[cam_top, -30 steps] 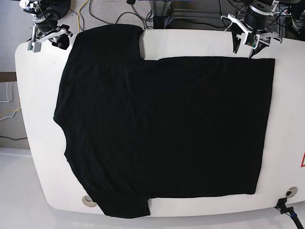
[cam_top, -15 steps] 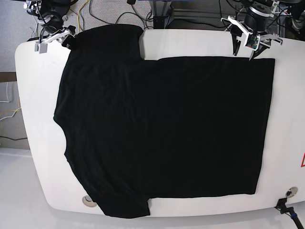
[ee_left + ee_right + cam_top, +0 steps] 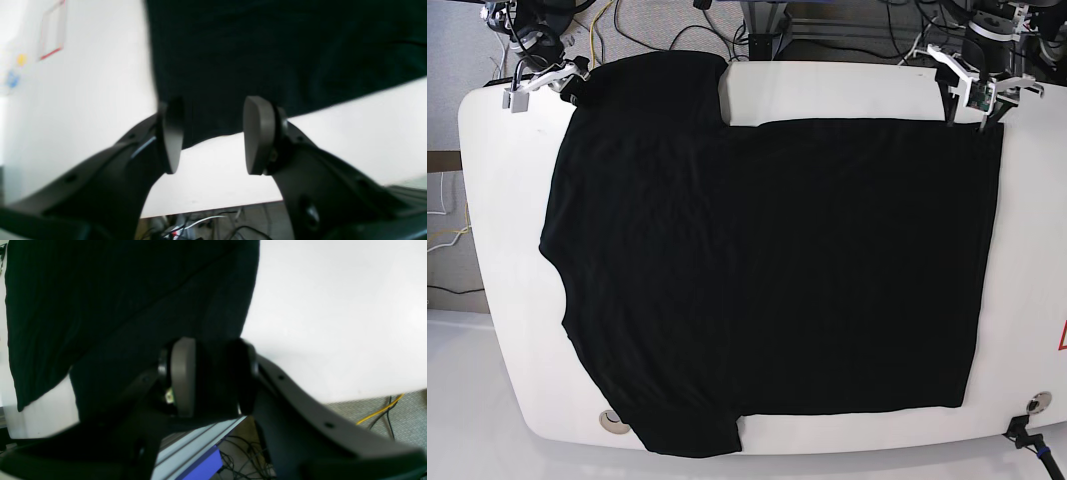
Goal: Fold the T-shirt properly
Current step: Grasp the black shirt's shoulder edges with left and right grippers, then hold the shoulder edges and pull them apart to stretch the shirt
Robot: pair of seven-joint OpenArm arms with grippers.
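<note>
The black T-shirt (image 3: pixel 767 270) lies flat on the white table (image 3: pixel 827 90), plain side up, with no print showing. One sleeve points to the far left and the other hangs at the near edge. My left gripper (image 3: pixel 967 112) is open at the shirt's far right hem corner. In the left wrist view the gripper (image 3: pixel 213 136) straddles that corner of the shirt (image 3: pixel 267 50). My right gripper (image 3: pixel 549 85) is at the far left sleeve. In the right wrist view its pads (image 3: pixel 181 376) stand apart with black sleeve cloth (image 3: pixel 133 290) between them.
Cables (image 3: pixel 637 25) lie on the floor behind the table. A red rectangle mark (image 3: pixel 1061 335) is at the table's right edge. A round hole (image 3: pixel 612 420) and a black fitting (image 3: pixel 1027 440) sit at the near edge. A metal rail (image 3: pixel 196 443) runs under the table.
My left gripper has moved slightly right, over the far right hem corner. My right gripper has moved in slightly at the far left sleeve.
</note>
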